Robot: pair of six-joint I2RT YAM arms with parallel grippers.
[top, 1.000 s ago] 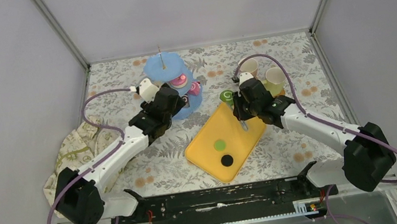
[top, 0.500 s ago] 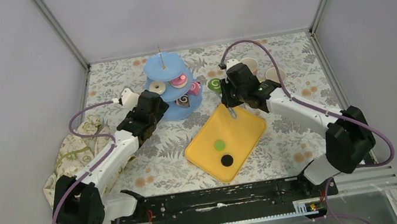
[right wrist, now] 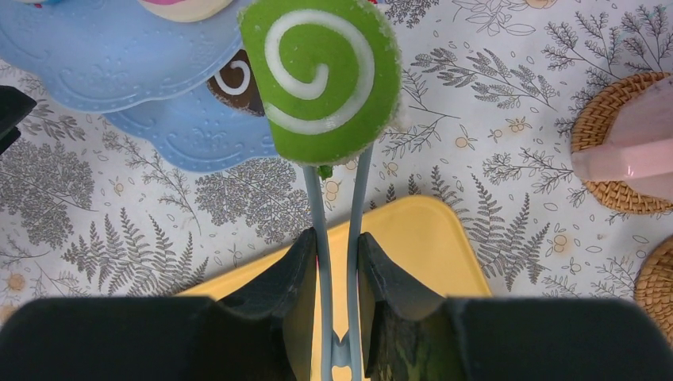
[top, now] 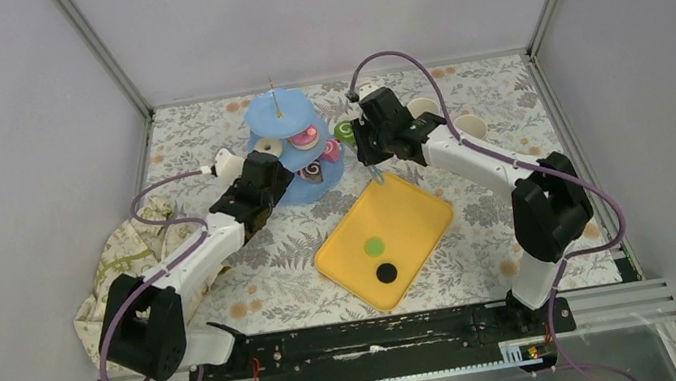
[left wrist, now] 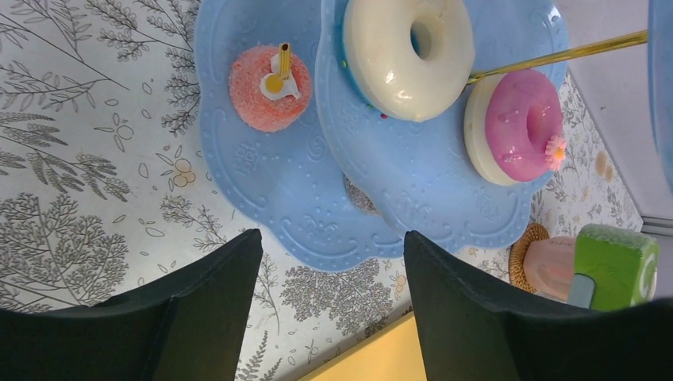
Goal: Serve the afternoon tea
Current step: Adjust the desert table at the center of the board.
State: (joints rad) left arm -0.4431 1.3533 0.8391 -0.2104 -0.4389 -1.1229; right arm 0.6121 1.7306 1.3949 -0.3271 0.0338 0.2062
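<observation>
Clamping slim light-blue plastic tongs [right wrist: 316, 206] in the narrowly set right gripper [right wrist: 337, 248], bottom centre of its wrist view; pinching in their tips a round green toy roll with white swirl [right wrist: 320, 75], long axis running up-frame. Needing a shift toward the light-blue three-tier stand [right wrist: 95, 55], lying just upper left of the roll. Hovering wide and empty with the left gripper [left wrist: 332, 252]; showing there a white doughnut [left wrist: 409, 44] unseen from the right.
</observation>
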